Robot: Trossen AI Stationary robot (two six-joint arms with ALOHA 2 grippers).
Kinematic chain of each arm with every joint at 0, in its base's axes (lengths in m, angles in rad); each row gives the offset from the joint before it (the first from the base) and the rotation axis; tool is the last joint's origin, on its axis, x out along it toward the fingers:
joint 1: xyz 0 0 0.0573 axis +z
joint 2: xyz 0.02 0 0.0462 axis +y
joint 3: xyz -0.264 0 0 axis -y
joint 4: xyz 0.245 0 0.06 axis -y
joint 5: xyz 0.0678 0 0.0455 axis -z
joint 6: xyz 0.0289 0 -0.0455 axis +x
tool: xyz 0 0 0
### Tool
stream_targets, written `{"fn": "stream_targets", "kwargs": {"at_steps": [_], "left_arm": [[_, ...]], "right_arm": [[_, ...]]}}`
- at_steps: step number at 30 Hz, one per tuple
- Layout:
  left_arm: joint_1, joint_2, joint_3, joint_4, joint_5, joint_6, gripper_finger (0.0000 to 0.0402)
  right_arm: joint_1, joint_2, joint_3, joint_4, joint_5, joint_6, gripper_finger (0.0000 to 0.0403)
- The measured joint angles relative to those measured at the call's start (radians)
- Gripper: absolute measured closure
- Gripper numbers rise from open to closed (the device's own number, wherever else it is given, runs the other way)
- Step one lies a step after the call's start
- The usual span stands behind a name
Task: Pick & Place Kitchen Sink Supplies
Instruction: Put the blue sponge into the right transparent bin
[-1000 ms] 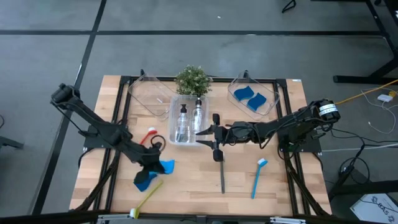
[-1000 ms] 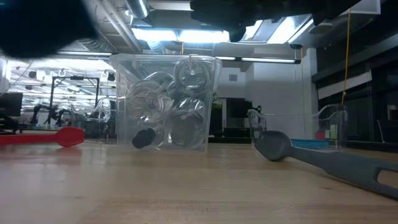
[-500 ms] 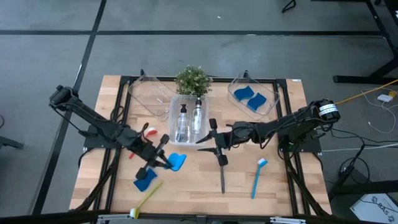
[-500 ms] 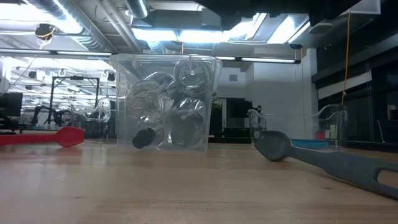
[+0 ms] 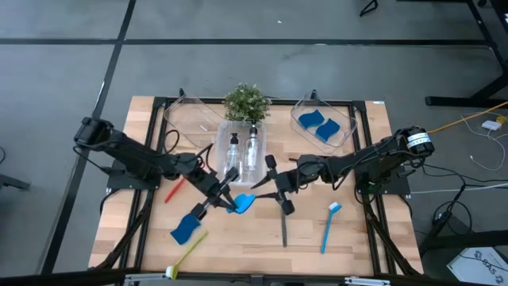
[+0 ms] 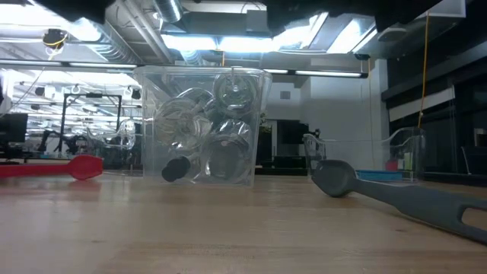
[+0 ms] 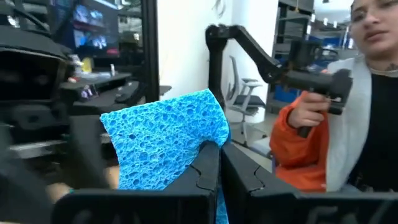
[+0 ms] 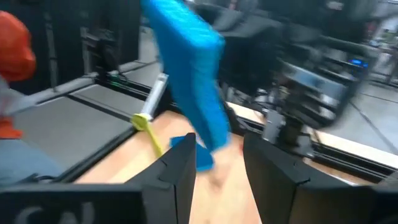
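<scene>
My left gripper (image 5: 228,200) is shut on a blue wavy-edged sponge (image 5: 245,202) over the table's middle. The sponge (image 7: 165,140) fills part of the left wrist view. My right gripper (image 5: 268,189) is open and faces it from the right. In the right wrist view the sponge (image 8: 186,74) hangs just ahead of the two spread fingers (image 8: 177,177); I cannot tell if they touch. A second sponge (image 5: 184,230) lies flat near the near edge. Two pump bottles (image 5: 241,152) stand in the middle bin. Red (image 5: 175,189) and grey utensils and yellow-green (image 5: 186,253) and blue (image 5: 328,226) brushes lie on the wood. My left gripper pinches the sponge between its two fingers (image 7: 208,168) at one edge (image 7: 208,140). It comes from the table's left. The sponge is lifted clear of the table and sticks out beyond the fingertips toward the right gripper.
A clear bin (image 5: 321,125) at the far right holds two more sponges. Another clear bin (image 5: 190,119) sits at the far left, and a potted plant (image 5: 247,102) stands behind the middle bin (image 6: 202,125). A person in an orange sleeve (image 7: 292,149) shows beyond the table.
My left gripper has carried the sponge from the near-left part of the table toward the right, up to the right gripper, leaving the second sponge where it lay. My right gripper has tilted slightly toward the near edge.
</scene>
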Motion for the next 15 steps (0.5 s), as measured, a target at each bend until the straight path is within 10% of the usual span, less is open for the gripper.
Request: {"fn": "stream_targets", "kwargs": {"at_steps": [15], "left_arm": [[0.060,0.093,0.000,0.152,0.096,-0.062,0.0399]], "right_arm": [[0.000,0.000,0.000,0.096,-0.078,-0.001,0.0270]]}}
